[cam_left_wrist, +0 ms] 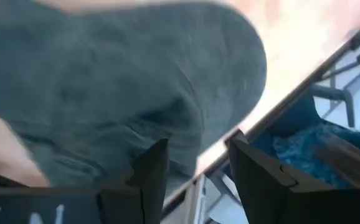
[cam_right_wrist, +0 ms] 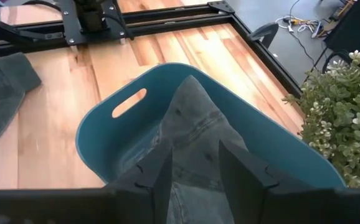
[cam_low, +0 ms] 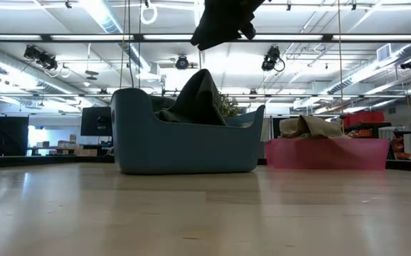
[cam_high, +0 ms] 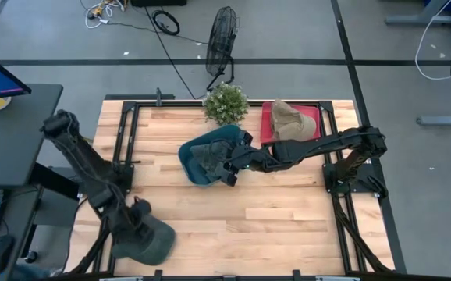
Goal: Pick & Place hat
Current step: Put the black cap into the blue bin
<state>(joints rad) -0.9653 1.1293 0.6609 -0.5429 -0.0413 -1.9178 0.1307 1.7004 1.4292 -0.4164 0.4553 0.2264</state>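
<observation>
A dark grey hat (cam_high: 154,240) lies flat on the table near its near-left corner; it fills the left wrist view (cam_left_wrist: 105,74). My left gripper (cam_high: 140,220) (cam_left_wrist: 198,149) is open right over this hat's edge. A second dark grey hat (cam_high: 210,156) (cam_right_wrist: 195,118) sits crumpled in a blue bin (cam_high: 188,160) (cam_low: 191,149), with its peak sticking up above the rim (cam_low: 200,89). My right gripper (cam_high: 227,170) (cam_right_wrist: 195,155) is open and hangs above the bin, clear of that hat in the low view (cam_low: 223,25). My left gripper stands open over the edge of the grey hat on the table, coming from above. Whether its fingers (cam_left_wrist: 155,168) touch the cloth, I cannot tell.
A red tray (cam_high: 266,125) (cam_low: 326,153) with a tan hat (cam_high: 292,121) sits at the far right. A small potted plant (cam_high: 225,101) (cam_right_wrist: 342,112) stands just behind the bin. Bare wood stretches across the table's middle and near right.
</observation>
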